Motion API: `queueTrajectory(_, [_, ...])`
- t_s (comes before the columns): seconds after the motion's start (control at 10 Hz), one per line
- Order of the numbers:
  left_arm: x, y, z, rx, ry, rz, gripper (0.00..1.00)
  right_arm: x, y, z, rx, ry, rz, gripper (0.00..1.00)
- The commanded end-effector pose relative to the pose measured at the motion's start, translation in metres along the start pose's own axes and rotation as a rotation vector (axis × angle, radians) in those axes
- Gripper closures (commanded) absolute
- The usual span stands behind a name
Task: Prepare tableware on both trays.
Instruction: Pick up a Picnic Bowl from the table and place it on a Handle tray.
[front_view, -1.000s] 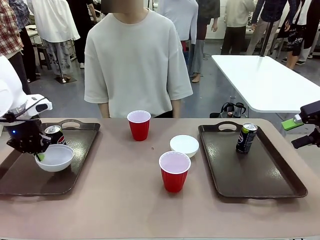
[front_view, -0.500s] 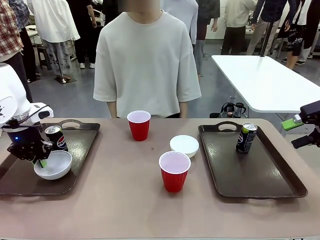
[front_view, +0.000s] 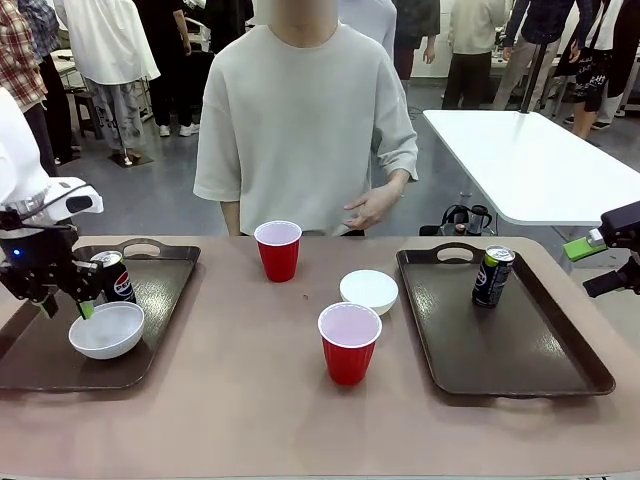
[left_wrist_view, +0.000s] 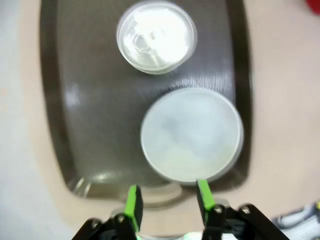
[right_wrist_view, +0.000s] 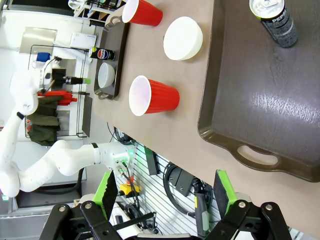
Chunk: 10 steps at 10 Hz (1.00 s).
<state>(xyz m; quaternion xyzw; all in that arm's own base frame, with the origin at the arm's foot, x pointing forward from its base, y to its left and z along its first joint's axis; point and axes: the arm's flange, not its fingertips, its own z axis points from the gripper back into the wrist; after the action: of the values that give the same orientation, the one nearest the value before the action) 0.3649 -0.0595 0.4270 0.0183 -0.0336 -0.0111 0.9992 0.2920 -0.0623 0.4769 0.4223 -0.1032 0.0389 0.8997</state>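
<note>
Left tray (front_view: 40, 372) carries the left bowl (front_view: 106, 330) and left can (front_view: 112, 278); right tray (front_view: 520, 355) just the right can (front_view: 492, 276). Middle bowl (front_view: 368, 290), near cup (front_view: 349, 343) and far cup (front_view: 278, 250) sit between on the surface (front_view: 250, 410). Left tool (left_wrist_view: 167, 194) and right tool (right_wrist_view: 165, 181) gape, empty.

The right tray (front_view: 520, 345) holds 1 can (front_view: 493, 275) at its far end; its near part lies bare. On the worktop (front_view: 220, 400) left of it, the near red cup (front_view: 349, 343), far red cup (front_view: 278, 250) and 1 bowl (front_view: 368, 290) block the middle; the near strip is open.

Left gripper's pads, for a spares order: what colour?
Bright green pads, clearest in the left wrist view.
</note>
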Motion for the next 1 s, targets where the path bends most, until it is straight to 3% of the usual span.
queueTrajectory(0.0, [-0.09, -0.014, 0.006, -0.118, 0.051, -0.102, 0.0, 0.002, -0.001, 0.0, 0.024, -0.008, 0.022, 0.0])
queueTrajectory(0.2, [-0.094, -0.029, 0.04, -0.443, 0.194, -0.157, 0.0, 0.002, -0.001, 0.0, 0.024, -0.008, 0.022, 0.0])
queueTrajectory(0.5, [-0.089, -0.009, 0.067, -0.766, 0.27, -0.122, 0.0, 0.002, -0.001, 0.0, 0.024, -0.008, 0.022, 0.0])
queueTrajectory(0.7, [-0.092, 0.032, 0.07, -0.999, 0.192, -0.041, 0.0, 0.002, -0.001, 0.0, 0.024, -0.008, 0.022, 0.0])
queueTrajectory(0.9, [-0.094, 0.072, 0.075, -1.079, 0.148, 0.032, 0.0, 0.002, -0.001, 0.0, 0.024, -0.008, 0.022, 0.0])
